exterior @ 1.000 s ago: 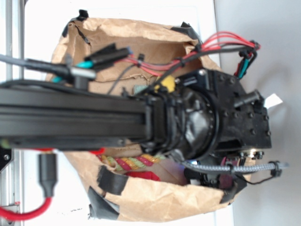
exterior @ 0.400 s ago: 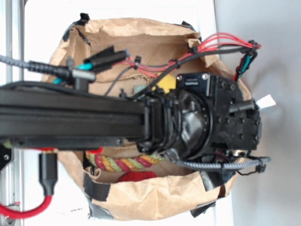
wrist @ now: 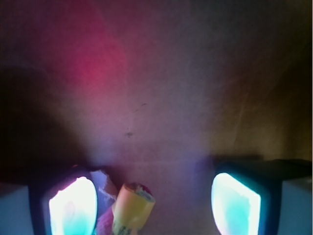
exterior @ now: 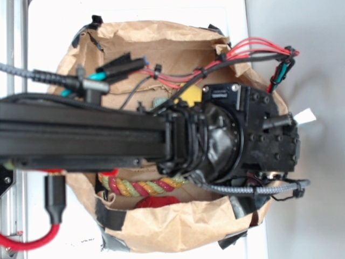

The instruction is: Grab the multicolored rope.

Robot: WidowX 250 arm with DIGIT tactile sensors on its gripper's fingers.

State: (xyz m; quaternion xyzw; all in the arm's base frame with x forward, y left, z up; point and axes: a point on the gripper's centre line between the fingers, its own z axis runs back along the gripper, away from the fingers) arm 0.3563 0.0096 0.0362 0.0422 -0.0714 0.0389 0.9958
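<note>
Robot lab bench — a test rig, not a home.
A black arm (exterior: 135,135) with loose red wires (exterior: 253,48) hangs over a taped paper bag (exterior: 178,226) on a plain white table (exterior: 48,32) — metal rail (exterior: 11,54) alongside.

bag (exterior: 178,226) mid-frame on table (exterior: 302,43) | arm (exterior: 81,137) crossing from left over bag | rope (exterior: 143,188) inside bag, lower centre, below arm | ball (exterior: 157,202) just below rope | pincer (wrist: 156,200) fingers (wrist: 73,205) spread, lower corners of wrist view

Exterior view bright, slightly soft; wrist view dim, blurred, magenta-tinted, glaring pads.
</note>
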